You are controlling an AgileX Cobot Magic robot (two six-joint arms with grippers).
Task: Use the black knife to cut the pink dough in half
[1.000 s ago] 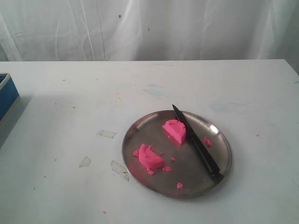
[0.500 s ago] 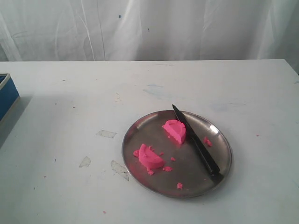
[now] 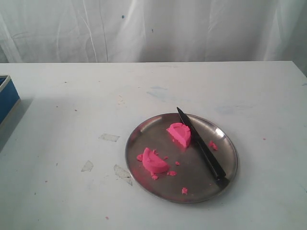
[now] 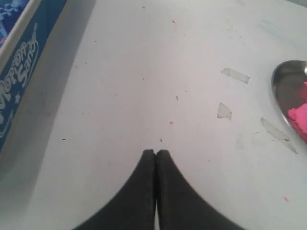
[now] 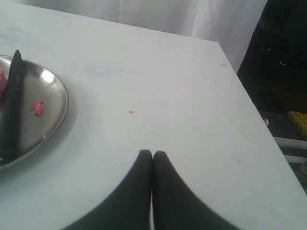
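Note:
The pink dough lies in two half-round chunks on the steel plate (image 3: 144, 132): one chunk (image 3: 179, 134) at the back beside the blade, the other (image 3: 153, 161) nearer the front left. The black knife (image 3: 200, 143) rests flat across the plate's right side, tip toward the back. An edge of dough (image 4: 298, 117) and the plate rim (image 4: 278, 81) show in the left wrist view; the knife (image 5: 11, 105) shows in the right wrist view. My left gripper (image 4: 155, 152) is shut over bare table, empty. My right gripper (image 5: 152, 153) is shut too, holding nothing. Neither gripper appears in the exterior view.
Pink crumbs (image 3: 212, 144) dot the plate. A blue box (image 3: 7, 98) sits at the table's left edge, also the box (image 4: 21, 72) in the left wrist view. Tape scraps (image 3: 109, 137) lie left of the plate. The table's right edge (image 5: 249, 100) drops off near the right gripper.

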